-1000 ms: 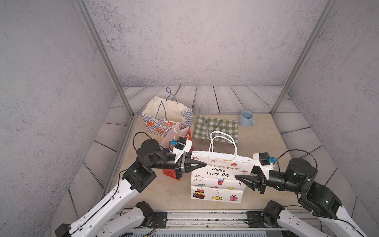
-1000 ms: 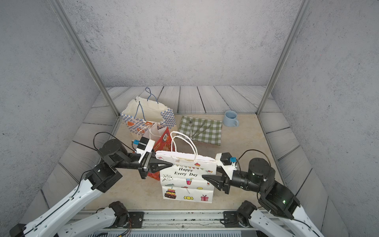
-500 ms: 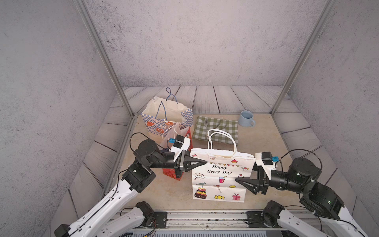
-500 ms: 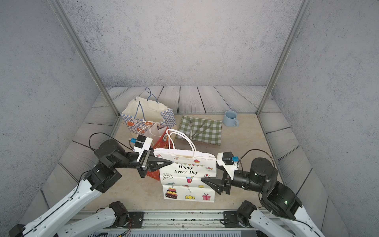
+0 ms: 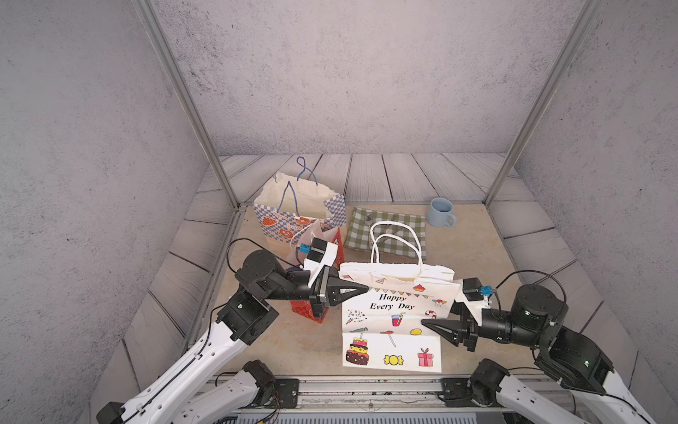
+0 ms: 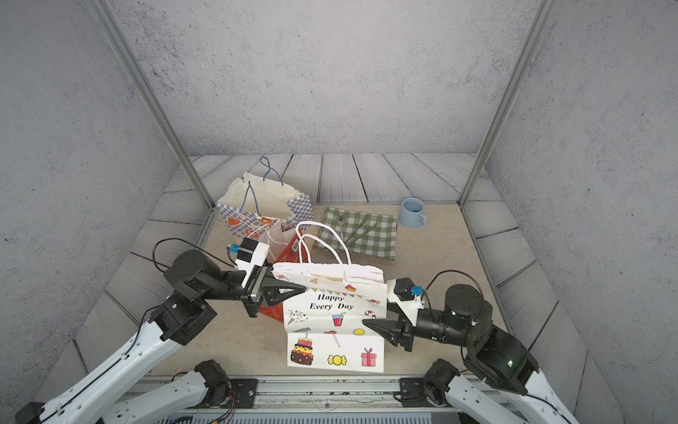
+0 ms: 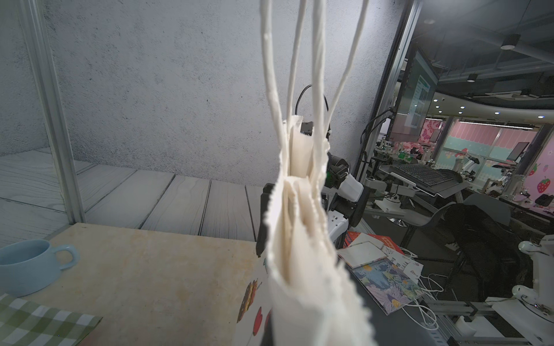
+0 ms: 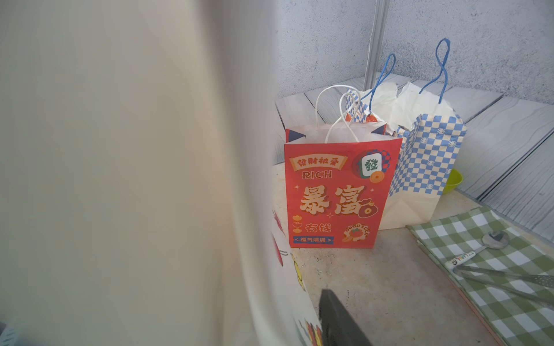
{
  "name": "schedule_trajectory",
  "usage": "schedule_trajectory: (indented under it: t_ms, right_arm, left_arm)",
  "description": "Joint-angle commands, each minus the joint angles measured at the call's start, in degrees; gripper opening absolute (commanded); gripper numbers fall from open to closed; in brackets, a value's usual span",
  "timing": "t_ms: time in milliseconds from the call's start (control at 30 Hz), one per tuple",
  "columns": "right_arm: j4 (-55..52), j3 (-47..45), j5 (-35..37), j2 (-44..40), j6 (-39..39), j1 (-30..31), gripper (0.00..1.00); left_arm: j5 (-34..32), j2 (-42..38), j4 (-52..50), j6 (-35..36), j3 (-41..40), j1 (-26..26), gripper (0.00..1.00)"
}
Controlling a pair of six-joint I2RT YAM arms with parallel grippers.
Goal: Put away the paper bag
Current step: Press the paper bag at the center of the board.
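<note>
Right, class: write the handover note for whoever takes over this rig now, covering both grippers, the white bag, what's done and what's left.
Left gripper: shut on the bag's top edge, holding it up.
Right gripper: at the bag's opposite edge, by the crease; half open.
Bag: pressed flat, bent at a crease, lower part hanging above the table.
Done: flattened, half folded.
Left: finish the fold, put it away.

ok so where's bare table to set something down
Bare table right of the cloth, in front of the mug. A smaller patch front left, between the left arm and white bag. Back left is crowded: checked bag, red bag.
</note>
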Motion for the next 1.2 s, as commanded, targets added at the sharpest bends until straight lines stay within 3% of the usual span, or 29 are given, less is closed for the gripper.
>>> schedule_trajectory:
  t_ms: [0,33,100,167,367,500,600,700,933,1000,1033,1100,1167]
  right_arm:
    - [-2.1,1.9,-1.9,1.0,-1.1,0.3,0.46]
    - [-2.1,2.1,-1.7,1.1,-1.1,0.3,0.47]
    - [-1.6,2.6,-0.3,1.1,-0.5,0.3,0.60]
    - [-0.8,2.8,0.8,0.7,0.0,0.3,0.64]
    - [-1.4,3.2,0.9,0.0,-0.5,0.3,0.51]
    - [2.8,4.4,4.5,-0.5,3.3,0.3,0.60]
    - [5.2,5.2,5.3,-1.0,4.2,0.3,0.61]
    - [6.7,6.0,5.3,-1.1,5.0,0.3,0.56]
    - [8.5,7.8,2.3,0.9,5.4,0.3,0.26]
    - [8.5,8.1,1.7,1.4,5.6,0.3,0.22]
    - [8.7,8.2,1.8,1.6,5.6,0.3,0.23]
    - [9.1,8.7,3.4,1.8,5.8,0.3,0.46]
    - [10.4,9.1,5.9,1.9,6.0,0.3,0.56]
  left_arm:
    - [0.6,-0.1,2.8,-0.2,2.2,0.2,0.00]
    - [0.6,-0.1,2.5,0.0,2.1,0.2,0.00]
    - [0.6,0.1,2.1,0.3,2.1,0.2,0.00]
    - [0.7,0.2,2.0,0.3,2.0,0.3,0.00]
    - [0.3,0.0,2.1,0.7,1.9,0.2,0.00]
    - [0.2,0.0,0.9,1.7,1.6,0.2,0.00]
    - [-0.1,0.2,1.6,1.4,1.3,0.2,0.00]
    - [-0.2,0.3,2.1,1.0,0.8,0.2,0.00]
    - [0.7,0.8,1.3,0.9,-0.1,0.2,0.00]
    - [0.9,0.8,0.8,1.2,-0.3,0.2,0.00]
    - [0.8,0.8,0.7,1.2,-0.3,0.2,0.00]
    - [0.4,0.8,0.6,1.4,-0.4,0.2,0.00]
    - [0.3,0.9,0.6,1.6,-0.4,0.2,0.00]
